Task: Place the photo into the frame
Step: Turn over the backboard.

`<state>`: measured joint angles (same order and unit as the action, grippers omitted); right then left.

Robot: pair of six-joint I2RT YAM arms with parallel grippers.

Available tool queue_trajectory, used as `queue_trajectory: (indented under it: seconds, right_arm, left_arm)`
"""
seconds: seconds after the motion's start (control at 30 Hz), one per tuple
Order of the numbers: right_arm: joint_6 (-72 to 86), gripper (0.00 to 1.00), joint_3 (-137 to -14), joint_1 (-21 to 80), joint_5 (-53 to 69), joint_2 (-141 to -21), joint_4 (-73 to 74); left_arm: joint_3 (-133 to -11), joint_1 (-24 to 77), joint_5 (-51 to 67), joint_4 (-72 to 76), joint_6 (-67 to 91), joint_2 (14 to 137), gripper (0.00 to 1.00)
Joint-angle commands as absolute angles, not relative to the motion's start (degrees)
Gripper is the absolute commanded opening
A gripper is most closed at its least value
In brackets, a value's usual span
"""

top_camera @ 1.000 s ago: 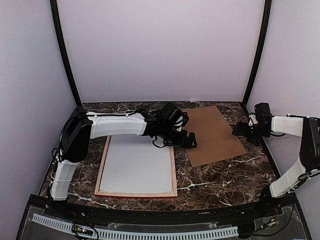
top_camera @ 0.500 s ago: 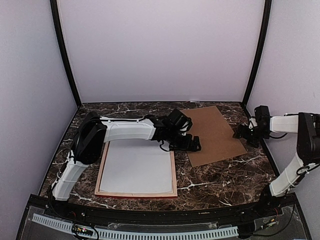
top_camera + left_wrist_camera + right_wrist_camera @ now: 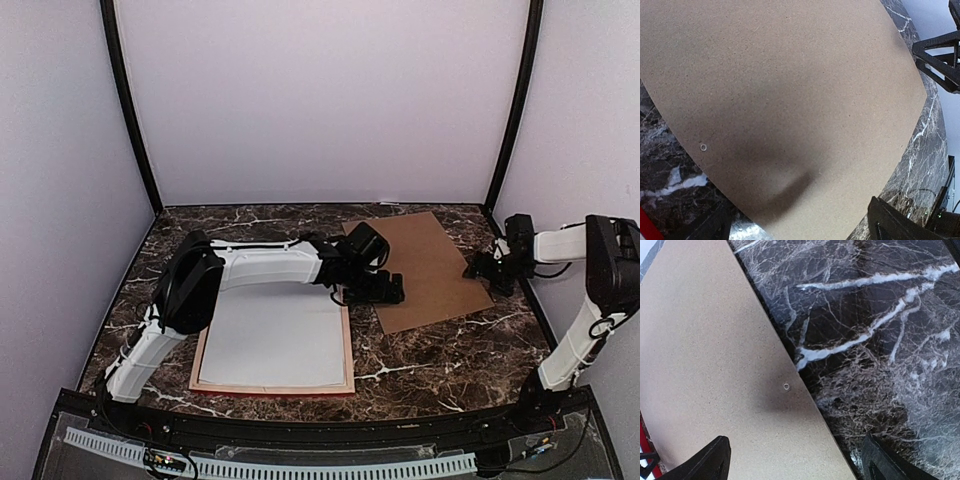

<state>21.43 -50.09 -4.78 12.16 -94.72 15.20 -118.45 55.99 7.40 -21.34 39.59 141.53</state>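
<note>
We are seeing a plain brown backing board (image 3: 430,262) lying flat, slightly skewed, on the dark marble table (image 3: 450,350), toward two o'clock.

Top view: fixed high behind the near edge, looking down and forward across the whole counter (image 3: 450,350). Left and right wrist views: each close above the brown board (image 3: 790,100), facing down. The board appears in all three views.

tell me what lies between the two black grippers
A flat rectangular brown backing board, lying on the dark marble table between the left gripper and right gripper, seen in the top view.
</note>
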Motion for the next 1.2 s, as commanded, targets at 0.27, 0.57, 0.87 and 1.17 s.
queue_trajectory:
  seconds: [0.27, 0.57, 0.87, 1.17]
  right_arm:
    - [21.39, 0.89, -48.52, -5.1, 16.11, -94.53, 13.72]
    - [21.71, 0.88, -47.14, -4.93, 18.72, -94.75, 12.49]
    - [22.16, 0.86, -44.36, -4.54, 22.97, -93.07, 11.51]
    - [23.0, 0.78, -40.58, -4.48, 30.65, -86.14, 12.25]
  left_arm:
    - [-116.61, 57.92, -0.26, -29.15, 40.79, 140.1, 0.98]
    - [-112.32, 57.42, -2.1, -27.06, 40.8, 138.04, 0.98]
    - [-113.72, 57.43, 5.97, -22.77, 43.1, 142.08, 0.98]
    - [-111.66, 57.84, 9.71, -20.37, 44.63, 140.69, 0.98]
